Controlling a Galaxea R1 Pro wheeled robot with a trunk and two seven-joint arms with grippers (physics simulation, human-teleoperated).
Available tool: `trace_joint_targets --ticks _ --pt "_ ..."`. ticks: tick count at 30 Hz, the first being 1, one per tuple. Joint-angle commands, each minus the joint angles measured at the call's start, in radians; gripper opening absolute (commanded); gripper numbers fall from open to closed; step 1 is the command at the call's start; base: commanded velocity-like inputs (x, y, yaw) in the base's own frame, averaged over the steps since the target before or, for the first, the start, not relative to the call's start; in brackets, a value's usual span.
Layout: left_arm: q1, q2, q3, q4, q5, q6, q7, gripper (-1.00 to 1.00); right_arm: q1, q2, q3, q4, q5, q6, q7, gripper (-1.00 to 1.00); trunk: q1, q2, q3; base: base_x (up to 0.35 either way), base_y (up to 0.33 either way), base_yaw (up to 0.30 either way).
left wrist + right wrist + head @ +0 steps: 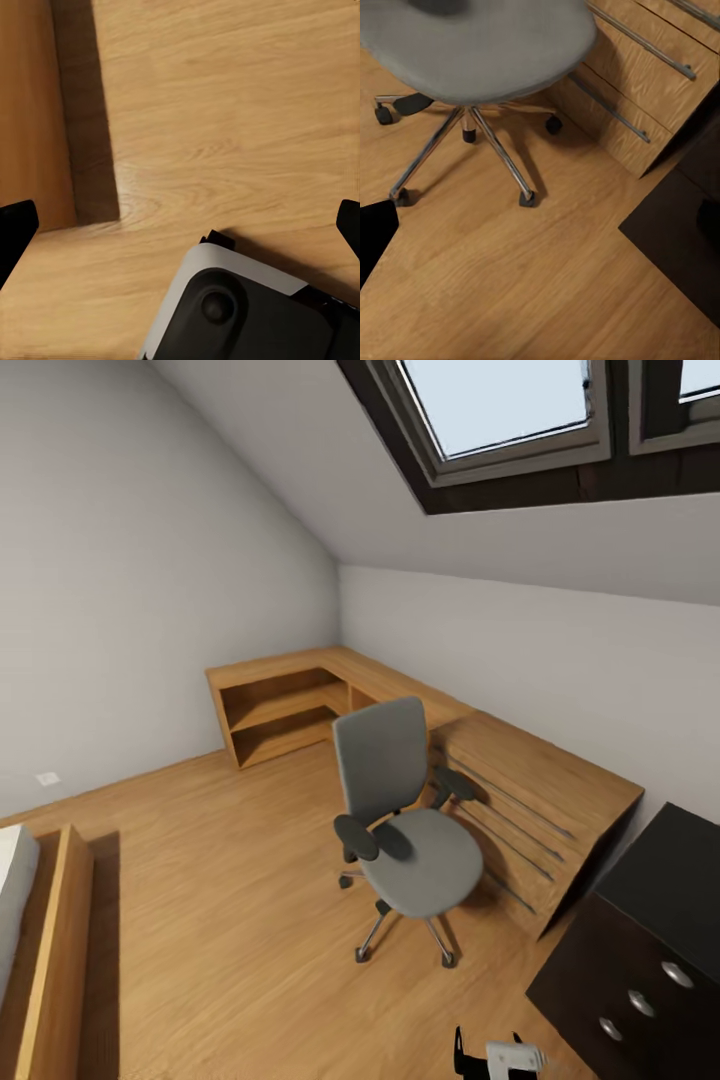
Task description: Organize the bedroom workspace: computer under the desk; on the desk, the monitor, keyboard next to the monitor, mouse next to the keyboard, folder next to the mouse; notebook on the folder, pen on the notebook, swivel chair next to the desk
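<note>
Swivel chair [405,830] mid-floor, seat bare, beside wooden cabinet [530,800]; black counter [650,950] near right. Left end effector [180,225] fingers apart; right end effector [540,225] apart too. Risk: base clipping chair casters [526,199] while driving past.

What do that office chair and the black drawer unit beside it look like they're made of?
The swivel chair looks padded in matte grey fabric, though the render is too smooth to be sure. Its armrests look like black plastic, and its star base is shiny, chrome-like metal. The drawer unit seems to be dark, matte-painted wood or laminate with round silver knobs, probably metal.
</note>
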Motion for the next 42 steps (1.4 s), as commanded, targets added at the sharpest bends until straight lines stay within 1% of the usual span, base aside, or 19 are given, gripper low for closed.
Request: trace_joint_targets --ticks 1,5,16,24,27,33,42 --pt "0.000 0.001 -0.008 -0.002 0.007 -0.002 0.008 1.00 -0.001 0.002 0.008 0.004 -0.001 -0.014 -0.008 1.00 0.001 -0.002 -0.002 0.000 0.000 0.288" --pt "0.000 0.001 -0.008 -0.002 0.007 -0.002 0.008 1.00 -0.001 0.003 0.008 0.008 -0.001 -0.038 -0.009 1.00 0.001 -0.002 -0.002 0.000 0.000 0.288" --pt "0.000 0.001 -0.008 -0.002 0.007 -0.003 0.008 1.00 -0.001 0.002 0.008 0.009 -0.003 -0.043 -0.009 1.00 0.001 -0.002 -0.002 0.005 0.003 0.288" --pt "0.000 0.001 -0.008 -0.002 0.006 -0.004 0.007 1.00 -0.001 0.002 0.008 0.009 -0.003 -0.042 -0.009 1.00 0.001 -0.002 -0.002 0.205 0.182 0.288" --pt "0.000 0.001 -0.008 -0.002 0.007 -0.003 0.007 1.00 -0.001 0.002 0.008 0.009 -0.005 -0.043 -0.009 1.00 0.001 -0.002 -0.001 0.112 0.044 0.287" --pt "0.000 0.001 -0.008 -0.002 0.007 -0.002 0.007 1.00 -0.001 0.004 0.007 0.005 -0.013 -0.046 -0.010 1.00 0.001 -0.002 0.003 0.013 0.005 0.257" --pt "0.000 0.001 -0.008 -0.002 0.007 -0.002 0.007 1.00 -0.001 0.004 0.007 0.004 -0.013 -0.046 -0.010 1.00 0.001 -0.002 0.014 0.004 0.001 0.207"
